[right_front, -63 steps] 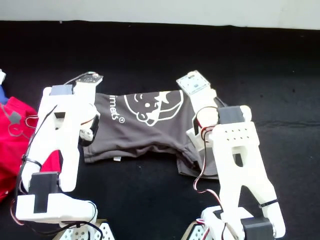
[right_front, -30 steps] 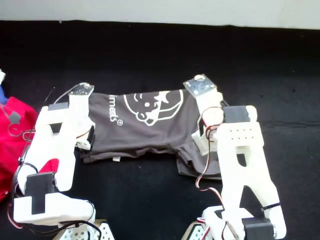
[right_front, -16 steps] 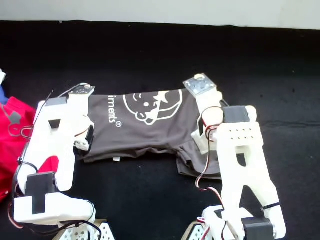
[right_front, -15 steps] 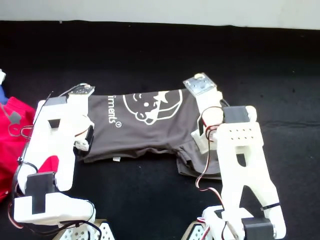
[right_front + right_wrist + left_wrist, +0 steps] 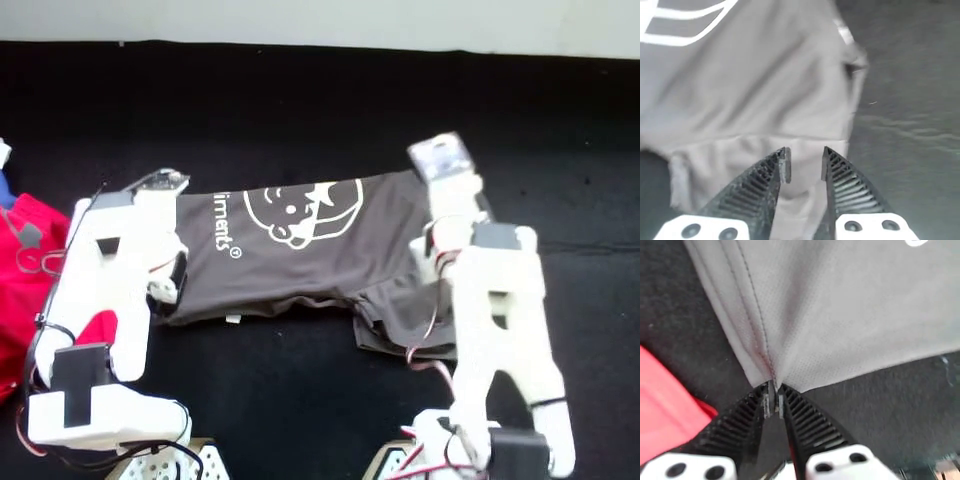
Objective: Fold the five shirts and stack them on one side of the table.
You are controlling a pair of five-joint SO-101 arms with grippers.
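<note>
Grey shirt (image 5: 300, 265): right hand (image 5: 804, 162), now spread, shifts toward 3 o'clock; left hand (image 5: 772, 392) pinches the edge, so a regrasp likely comes next.

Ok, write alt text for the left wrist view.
The left gripper is pinched shut on a creased edge of the grey shirt, which lies on the black table. A red shirt lies nearby.

White plastic left arm (image 5: 105, 290) and right arm (image 5: 500, 320), black servo blocks (image 5: 78, 368) at joints, thin red-and-black cables (image 5: 428, 325) — left gripper (image 5: 773, 390) and right gripper (image 5: 804, 162) black, ridged, on white screw-holed mounts (image 5: 705, 229).
</note>
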